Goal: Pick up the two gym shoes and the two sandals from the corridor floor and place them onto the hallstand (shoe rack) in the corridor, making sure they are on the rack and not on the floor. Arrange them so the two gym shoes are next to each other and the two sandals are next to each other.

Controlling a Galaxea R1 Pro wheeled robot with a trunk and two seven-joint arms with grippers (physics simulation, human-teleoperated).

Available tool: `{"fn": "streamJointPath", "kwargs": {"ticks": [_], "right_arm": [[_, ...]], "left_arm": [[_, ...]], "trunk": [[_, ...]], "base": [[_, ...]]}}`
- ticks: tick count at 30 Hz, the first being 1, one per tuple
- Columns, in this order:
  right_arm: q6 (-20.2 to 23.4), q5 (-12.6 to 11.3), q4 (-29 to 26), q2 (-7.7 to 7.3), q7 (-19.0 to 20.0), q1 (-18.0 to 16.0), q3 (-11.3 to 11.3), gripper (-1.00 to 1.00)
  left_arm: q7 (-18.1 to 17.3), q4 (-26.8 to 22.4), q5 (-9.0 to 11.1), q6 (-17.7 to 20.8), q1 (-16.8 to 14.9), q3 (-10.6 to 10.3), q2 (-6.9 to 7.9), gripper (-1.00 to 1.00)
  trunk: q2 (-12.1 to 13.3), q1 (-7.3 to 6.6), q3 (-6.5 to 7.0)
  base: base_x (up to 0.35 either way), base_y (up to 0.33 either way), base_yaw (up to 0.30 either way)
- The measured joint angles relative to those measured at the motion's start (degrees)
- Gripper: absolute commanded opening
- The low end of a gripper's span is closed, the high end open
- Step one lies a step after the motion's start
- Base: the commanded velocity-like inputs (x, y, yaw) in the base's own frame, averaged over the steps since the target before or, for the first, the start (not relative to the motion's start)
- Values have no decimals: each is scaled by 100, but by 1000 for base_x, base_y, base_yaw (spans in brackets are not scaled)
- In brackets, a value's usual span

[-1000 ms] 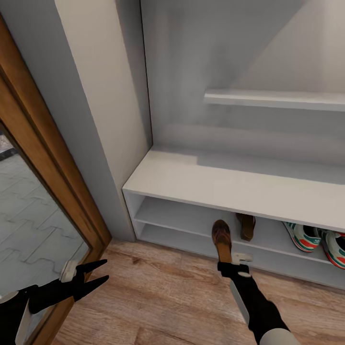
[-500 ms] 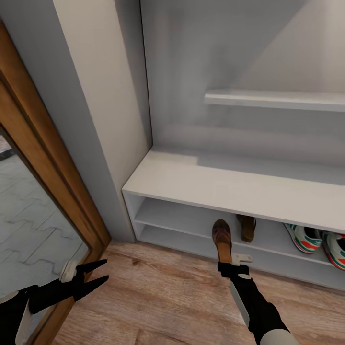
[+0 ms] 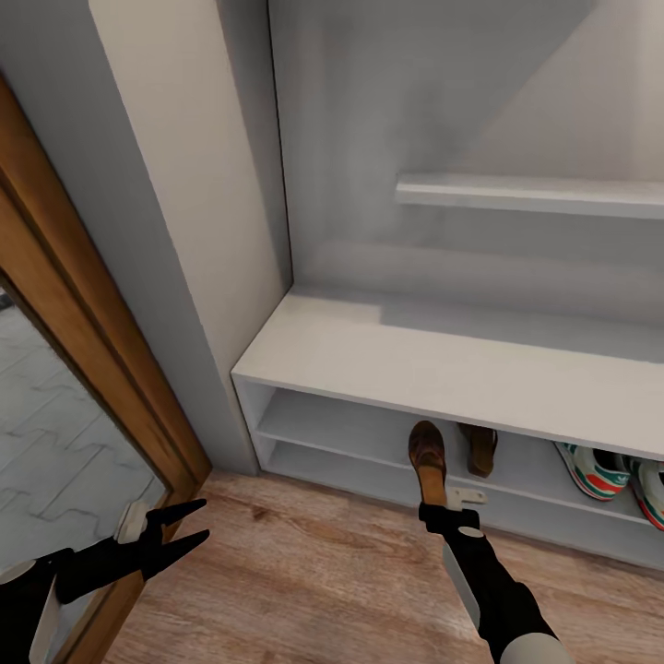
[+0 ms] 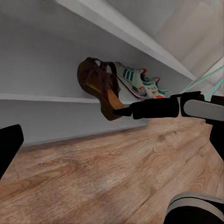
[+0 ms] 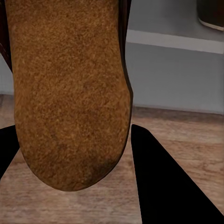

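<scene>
Wood-plank floor [image 3: 304,572] runs up to a pale shoe rack [image 3: 443,364]. At the left, the left gripper [image 3: 189,527] hangs spread and empty. The right gripper [image 3: 449,503] grips one brown sandal [image 3: 427,456] by its heel at the front edge of the lower shelf. Best push it level beside the second sandal [image 3: 480,447] before letting go. Two sandals, two sneakers [image 3: 599,470] at the shelf's right end.

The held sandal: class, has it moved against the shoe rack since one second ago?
Yes, slightly. The held sandal, gripped by the right tool, now has its toe nearer the front edge of the hallstand bench, so it has edged in toward the lower shelf.
</scene>
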Motion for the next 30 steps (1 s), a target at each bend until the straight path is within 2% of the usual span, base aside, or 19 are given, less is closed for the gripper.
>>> {"fn": "streamJointPath", "kwargs": {"ticks": [9,27,30], "right_arm": [[-5,1,0,0,0,0,0,-100],[-13,0,0,-3,0,0,0,-100],[-152,6,3,-7,-1,3,2,-100]], "left_arm": [[0,0,2,0,0,0,-1,100],[0,0,2,0,0,0,-6,100],[0,0,2,0,0,0,-6,100]], "trunk": [[0,0,0],[0,0,0],[0,0,0]], "base": [[166,-45,0],[52,-22,0],[26,-14,0]]}}
